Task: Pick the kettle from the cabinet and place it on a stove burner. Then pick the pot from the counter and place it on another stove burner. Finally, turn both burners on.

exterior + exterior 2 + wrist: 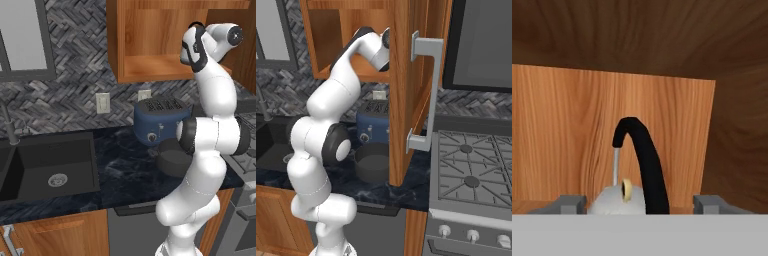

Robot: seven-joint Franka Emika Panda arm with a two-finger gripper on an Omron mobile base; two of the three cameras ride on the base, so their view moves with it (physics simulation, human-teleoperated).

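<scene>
A: In the left base view, where was the arm?

B: It reached up into the open cabinet (150, 45), the hand hidden behind the wrist. Below, the pot (172, 159) sat on the bench (120, 170) just in front of the blue toaster (157, 120), next to the sink (47, 167).

A: And the right base view?

B: The cabinet's door (406, 90) stood open toward the camera with its silver bar handle (423, 90), and it blocked the hand. The stove burners (471, 165) were bare; 2 caps showed under the grates.

A: The hand view?

B: The kettle (619, 200) stood on the cabinet's shelf, directly ahead and close, its black arched handle (642, 165) rising between the 2 fingers (569, 204). They were spread, 1 on each side of the handle, touching nothing.

A: Advice for the grasp?

B: I'd judge the step was closing on the handle. The arch sat slightly off-centre, so centring first would stop it being pushed sideways. Pinching near the top of the arch should keep the kettle hanging level, then withdraw straight out, clear of the door.
</scene>
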